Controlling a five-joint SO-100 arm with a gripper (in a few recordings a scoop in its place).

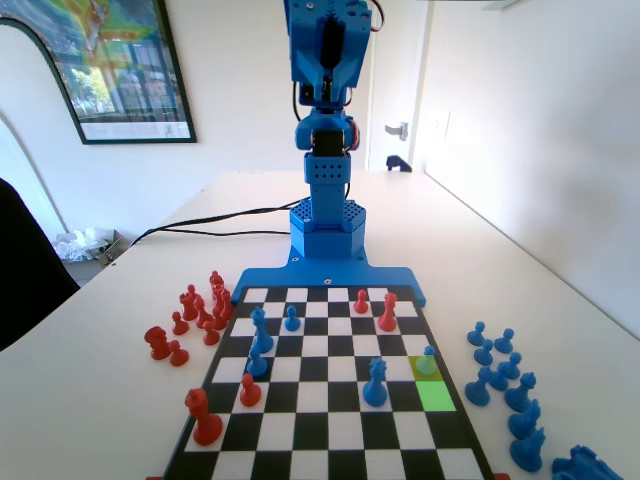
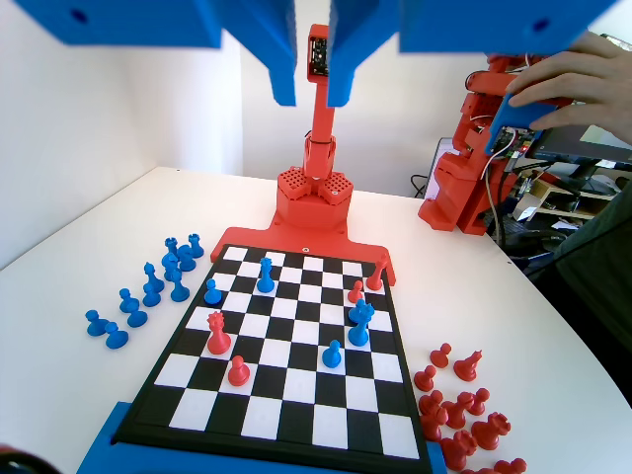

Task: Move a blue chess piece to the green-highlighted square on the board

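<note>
While your tool (image 2: 312, 84) hangs high over the board (image 1: 330, 420), jaws narrowly apart and empty, nothing is moved yet: the blue chess piece (image 1: 428, 362) stands on the yellow-olive square, just beside the green-highlighted square (image 1: 436, 396). Grasp and transfer remain.

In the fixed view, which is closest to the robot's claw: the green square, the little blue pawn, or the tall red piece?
1. Tall red piece, far end, right side.
2. Blue pawn, right edge.
3. Green square, just nearer the camera.
</note>
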